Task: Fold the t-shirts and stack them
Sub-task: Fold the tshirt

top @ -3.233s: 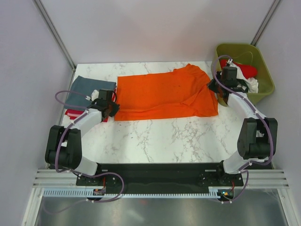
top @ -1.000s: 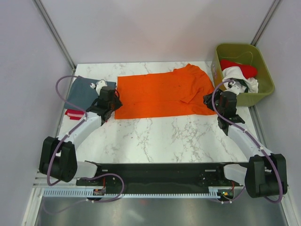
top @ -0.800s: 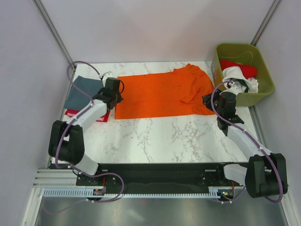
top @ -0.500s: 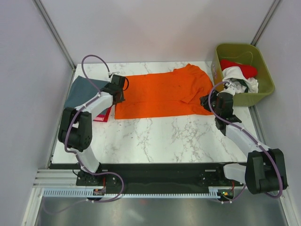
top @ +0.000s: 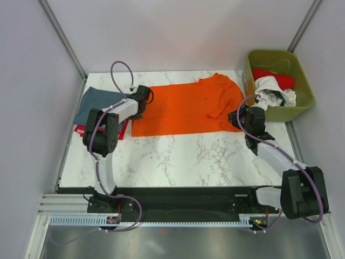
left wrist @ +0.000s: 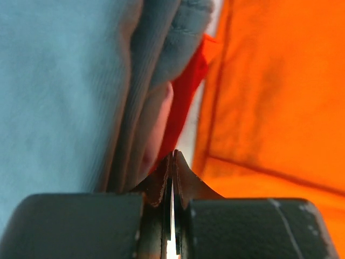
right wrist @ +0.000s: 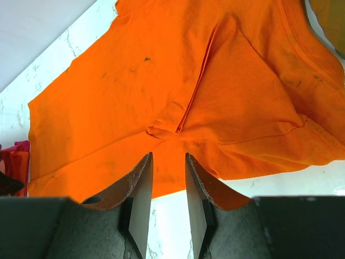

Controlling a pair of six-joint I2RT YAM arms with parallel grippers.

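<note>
A bright orange t-shirt [top: 186, 108] lies spread flat at the back middle of the table, and fills the right wrist view [right wrist: 161, 81]. A folded grey-blue t-shirt [top: 94, 102] lies on a red one [top: 81, 129] at the left. My left gripper [top: 141, 102] is shut and empty [left wrist: 173, 156], low between the grey-blue shirt [left wrist: 54, 81] and the orange shirt's left edge [left wrist: 280, 97]. My right gripper [top: 237, 116] is open [right wrist: 167, 162], well above the orange shirt's near right edge and holding nothing. A red t-shirt [top: 275, 78] and a white t-shirt [top: 275, 89] lie in the bin.
An olive-green bin [top: 302, 102] stands at the back right corner, beside my right arm. White marble table [top: 178, 156] lies in front of the orange shirt. Walls close in at the left, back and right.
My left gripper has turned and come down a little at the orange shirt's left edge. My right gripper has come from the bin to well above the shirt's near right corner.
</note>
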